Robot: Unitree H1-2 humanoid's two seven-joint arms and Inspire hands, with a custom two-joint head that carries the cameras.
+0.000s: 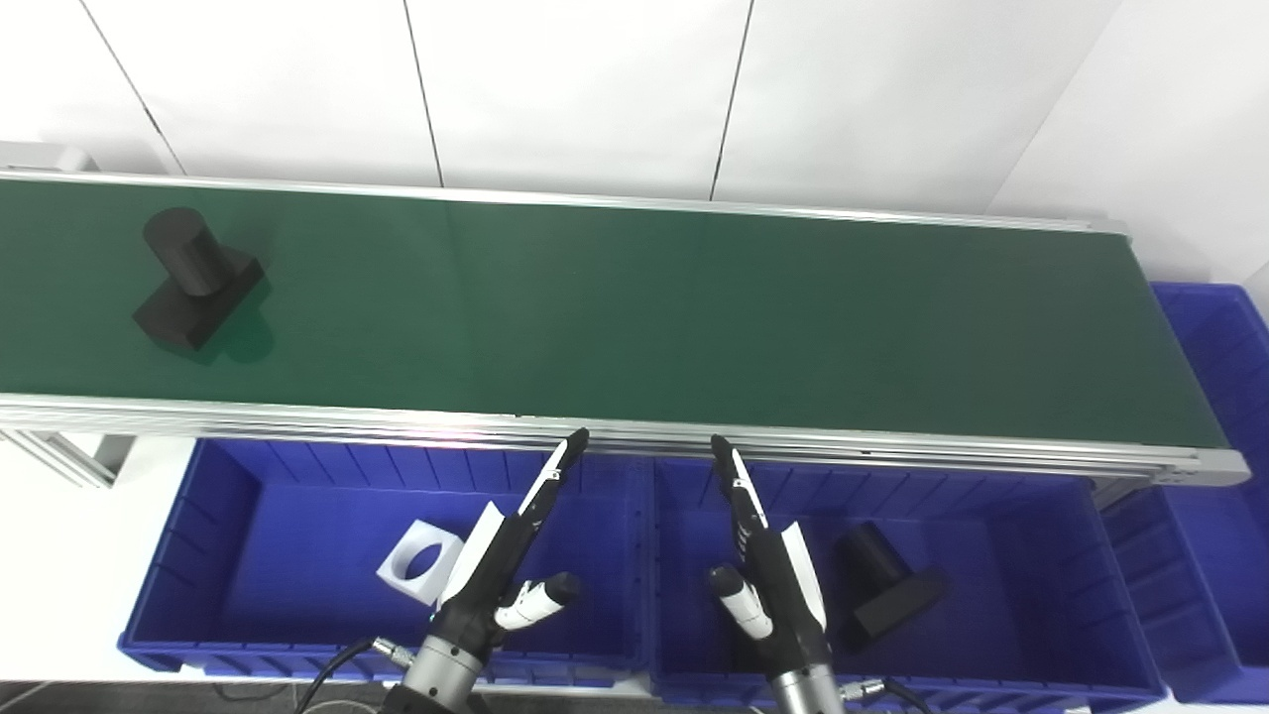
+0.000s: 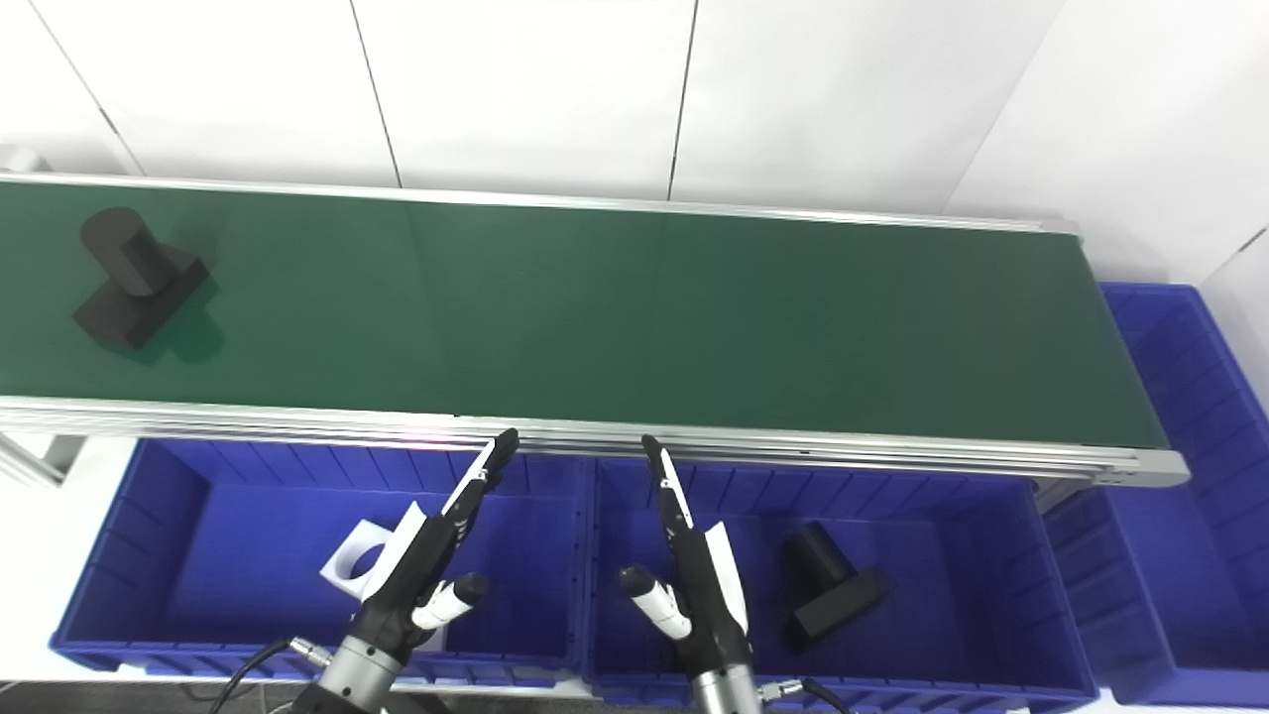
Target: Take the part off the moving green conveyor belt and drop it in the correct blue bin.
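A black part point(image 1: 194, 279), a cylinder on an oblong base, lies at the far left of the green conveyor belt point(image 1: 634, 307). My left hand point(image 1: 501, 565) is open and empty over the left blue bin point(image 1: 228, 516), fingers straight toward the belt's near rail. My right hand point(image 1: 768, 575) is open and empty over the middle blue bin point(image 1: 1001, 506). Both hands are far from the part on the belt. The left bin holds a white block with a round hole point(image 1: 421, 561). The middle bin holds a black cylinder-on-base part point(image 1: 887, 585).
The belt's aluminium near rail point(image 1: 634, 436) runs just ahead of my fingertips. A third blue bin point(image 1: 1224, 397) stands at the belt's right end. White wall panels stand behind the belt.
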